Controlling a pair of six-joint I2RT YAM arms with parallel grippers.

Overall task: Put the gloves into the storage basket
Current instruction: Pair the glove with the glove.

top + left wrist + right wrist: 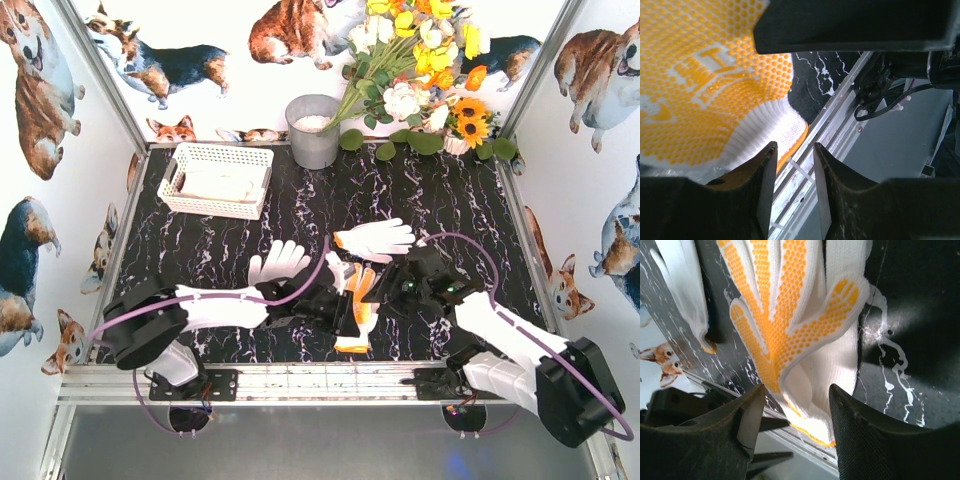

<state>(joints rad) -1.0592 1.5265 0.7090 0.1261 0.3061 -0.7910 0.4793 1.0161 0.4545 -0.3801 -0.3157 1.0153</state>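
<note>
Shallow white plastic lattice basket point(212, 208) is sitting at the far-left corner of the black white-veined marble worktop point(450, 210), w/ something white lying inside it; can't tell what. Four gloves are lying outside the basket, all nearer the arms and to the basket's right. Plain white knit glove point(278, 262) is lying closest to the basket, fingers pointing away from the arms. White glove w/ orange cuff trim point(378, 240) is lying further right of the basket, fingers pointing right. White knit glove w/ orange-dotted palm point(358, 308) is lying furthest from the basket, dotted side up on top of another glove, its cuff lying at the worktop's near edge. Both arms are meeting over that dotted glove. Left gripper point(794, 150) is hanging low by the cuff end, jaws standing narrowly apart w/ nothing between them, the cuff showing just beyond the tips. Right gripper point(795, 395) is hovering above the same glove, jaws standing wider apart and not pinching the fabric; the cuff is showing through the gap. Grey metal bucket point(313, 132) is standing just right of the basket at the back wall, and a bunch of artificial flowers point(420, 60) is leaning further right of the basket.
</note>
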